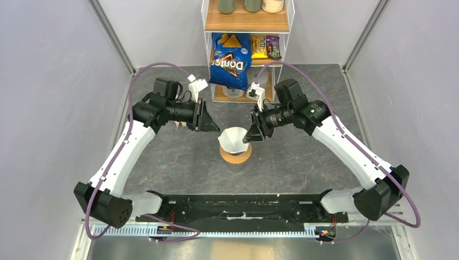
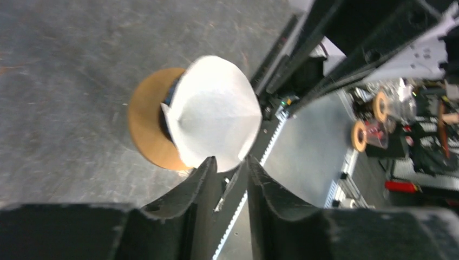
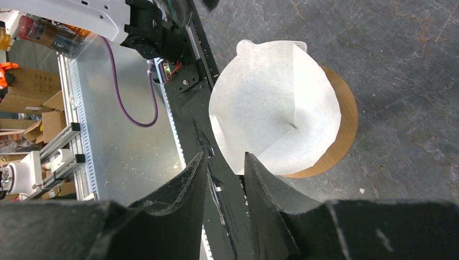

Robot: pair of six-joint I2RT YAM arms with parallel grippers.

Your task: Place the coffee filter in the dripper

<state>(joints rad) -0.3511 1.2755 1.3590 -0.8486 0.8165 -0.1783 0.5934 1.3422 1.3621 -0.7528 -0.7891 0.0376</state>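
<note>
White creased coffee filter [image 3: 270, 103], mouth wide, over tan ring [image 3: 345, 122]; left end effector [image 2: 230, 162], right end effector [image 3: 224, 158] parted, empty

The one readable word is the brand name "Doritos", printed in pale letters across the front of a blue chip bag [image 1: 230, 62] resting in the wire shelf unit [image 1: 246, 23]. It lies well beyond the jaws of the left gripper [image 1: 212, 128] and right gripper [image 1: 250, 135], about midway between them in the top view. Just right of the bag, beyond the right jaws, a yellow snack pack [image 1: 259, 47] and a purple snack pack [image 1: 273, 47] carry printing too small to read
</note>
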